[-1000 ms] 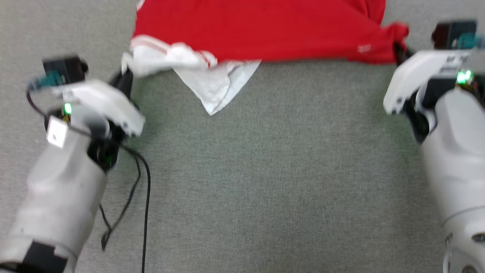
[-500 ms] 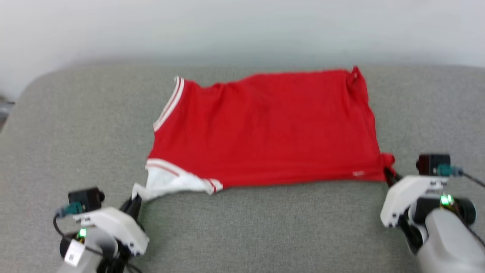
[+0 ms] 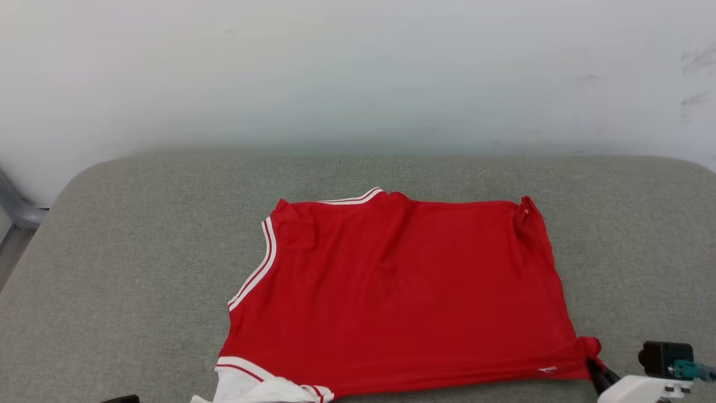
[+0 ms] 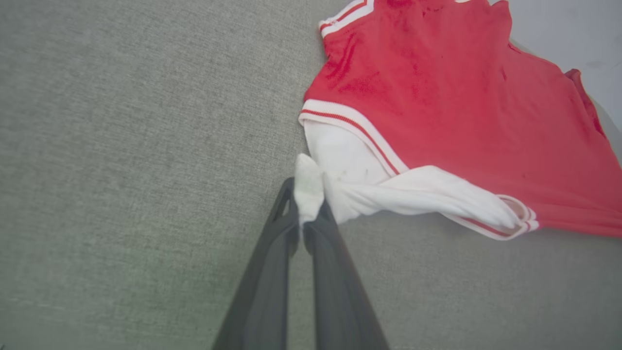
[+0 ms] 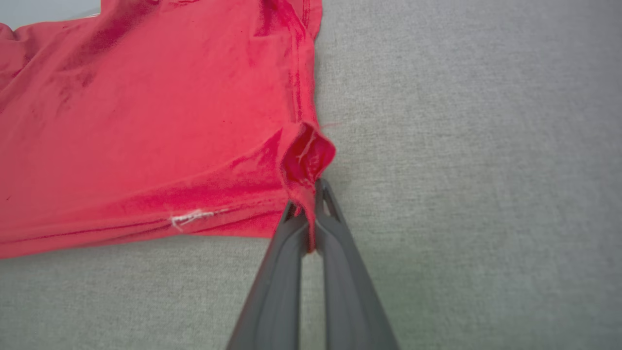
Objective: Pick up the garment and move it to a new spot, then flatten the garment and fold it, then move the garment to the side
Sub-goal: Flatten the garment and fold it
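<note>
The garment (image 3: pixel 403 291), a red jersey with white striped trim, lies spread on the grey padded surface (image 3: pixel 140 252). Its near edge is stretched between my two grippers. In the left wrist view my left gripper (image 4: pixel 306 194) is shut on the white sleeve (image 4: pixel 340 175) at the garment's (image 4: pixel 461 107) near left corner. In the right wrist view my right gripper (image 5: pixel 308 204) is shut on a bunched red corner of the garment (image 5: pixel 146 126). In the head view the right gripper (image 3: pixel 597 376) shows at the bottom right, at the garment's near right corner.
A pale wall (image 3: pixel 358 73) rises behind the far edge of the surface. A grey metal post (image 3: pixel 14 207) stands at the far left. Bare grey surface lies on both sides of the garment.
The head camera has tilted up, so the wall and the whole garment came into view and the arms dropped toward the bottom edge. Both grippers keep their hold on the garment's near corners.
</note>
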### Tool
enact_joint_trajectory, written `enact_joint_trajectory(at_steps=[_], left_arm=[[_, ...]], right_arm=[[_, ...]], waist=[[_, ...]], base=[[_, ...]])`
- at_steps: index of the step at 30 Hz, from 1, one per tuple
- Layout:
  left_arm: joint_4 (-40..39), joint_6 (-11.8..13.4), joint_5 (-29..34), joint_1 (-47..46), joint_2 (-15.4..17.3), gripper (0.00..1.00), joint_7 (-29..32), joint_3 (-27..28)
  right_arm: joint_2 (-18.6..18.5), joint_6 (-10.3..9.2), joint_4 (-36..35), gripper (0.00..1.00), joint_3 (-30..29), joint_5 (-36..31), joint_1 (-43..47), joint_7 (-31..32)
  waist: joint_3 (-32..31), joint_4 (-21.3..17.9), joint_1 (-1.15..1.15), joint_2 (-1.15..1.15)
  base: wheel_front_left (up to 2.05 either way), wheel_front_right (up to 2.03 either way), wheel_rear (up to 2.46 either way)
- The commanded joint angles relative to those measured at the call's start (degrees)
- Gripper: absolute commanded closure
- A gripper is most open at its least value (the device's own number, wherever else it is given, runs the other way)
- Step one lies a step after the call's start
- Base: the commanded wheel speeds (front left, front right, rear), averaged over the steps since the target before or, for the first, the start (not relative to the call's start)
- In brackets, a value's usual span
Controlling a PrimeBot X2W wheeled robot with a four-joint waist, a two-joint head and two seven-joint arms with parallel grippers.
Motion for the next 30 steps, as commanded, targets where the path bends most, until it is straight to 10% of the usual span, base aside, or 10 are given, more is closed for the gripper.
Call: enact_joint_trajectory(at_steps=[1,14,30], left_arm=[[-2.9,2.4,-0.7,2.7,1.9,1.00,0.5,1.1],[-19.6,9.0,-0.6,6.8,7.3,1.00,2.2,3.7],[-7.6,-1.2,4.1,-15.3,3.2,1.00,3.5,1.0]], right_arm=[[0.0,-0.16,-4.1,1.00,-2.0,-0.7,3.4,1.6],[3.2,-0.15,-23.0,1.00,-4.3,-2.6,13.5,13.3],[2.0,-0.13,-19.8,1.00,1.7,-4.9,-4.4,17.1]], waist=[[-0.3,0.0,0.02,0.00],[0.8,-0.5,0.02,0.00],[12.6,-2.3,0.02,0.00]], base=[[0.00,0.00,0.00],[0.00,0.00,0.00],[0.00,0.00,0.00]])
